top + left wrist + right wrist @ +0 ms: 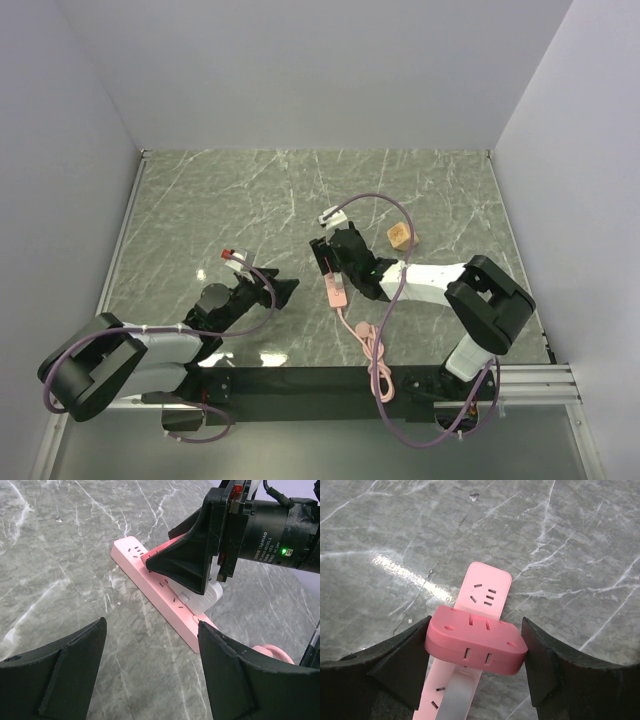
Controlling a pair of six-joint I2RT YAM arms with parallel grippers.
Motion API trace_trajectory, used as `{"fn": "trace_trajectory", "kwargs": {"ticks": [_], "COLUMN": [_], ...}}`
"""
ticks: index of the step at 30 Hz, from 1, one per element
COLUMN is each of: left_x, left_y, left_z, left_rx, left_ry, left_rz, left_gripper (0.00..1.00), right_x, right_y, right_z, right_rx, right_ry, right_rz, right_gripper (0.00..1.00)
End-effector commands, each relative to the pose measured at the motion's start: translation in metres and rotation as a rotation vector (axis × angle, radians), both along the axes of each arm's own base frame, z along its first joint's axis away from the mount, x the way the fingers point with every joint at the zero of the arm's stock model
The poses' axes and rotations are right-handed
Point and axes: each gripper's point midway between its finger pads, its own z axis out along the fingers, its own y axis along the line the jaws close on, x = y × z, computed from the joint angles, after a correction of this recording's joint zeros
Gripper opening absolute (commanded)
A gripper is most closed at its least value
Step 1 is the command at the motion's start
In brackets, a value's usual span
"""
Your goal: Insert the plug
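My right gripper is shut on the plug, a flat coral-pink block with rounded corners, gripped by its two sides. The plug hangs just above the long pale-pink power strip, over its middle sockets; I cannot tell if it touches. In the top view the right gripper stands over the strip's far end. My left gripper is open and empty, low over the table just left of the strip. In the top view the left gripper is apart from the strip.
A tan cube lies right of the right gripper. The strip's pink cord coils toward the near edge between the arm bases. A white block sits on the strip under the right gripper. Grey walls enclose the marble table.
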Motion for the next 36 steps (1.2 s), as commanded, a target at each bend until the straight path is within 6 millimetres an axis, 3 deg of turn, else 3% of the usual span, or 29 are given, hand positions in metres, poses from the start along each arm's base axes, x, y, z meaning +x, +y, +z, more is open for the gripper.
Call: {"fn": "trace_trajectory", "kwargs": {"ticks": [1, 13, 21, 28, 36], "left_x": [0.0, 0.0, -0.001, -0.002, -0.003], "left_y": [-0.003, -0.004, -0.004, -0.001, 0.001], "left_z": [0.013, 0.01, 0.011, 0.01, 0.008], "left_rx": [-0.036, -0.034, -0.037, -0.035, -0.031], "left_ry": [-0.038, -0.028, -0.035, -0.039, -0.04], "left_rz": [-0.015, -0.021, -0.026, -0.021, -0.015], "left_gripper": [0.79, 0.79, 0.79, 0.79, 0.79], "right_x": [0.001, -0.019, -0.028, -0.021, -0.015], "right_y": [-0.002, -0.007, 0.005, 0.021, 0.022], "right_z": [0.001, -0.007, -0.002, -0.009, -0.026], "right_rx": [0.0, -0.029, -0.078, -0.111, -0.147], "right_ry": [-0.026, 0.064, 0.188, 0.236, 0.282], "right_rz": [-0.013, -0.014, 0.033, 0.062, 0.062], "right_gripper": [0.0, 0.0, 0.0, 0.0, 0.0]}}
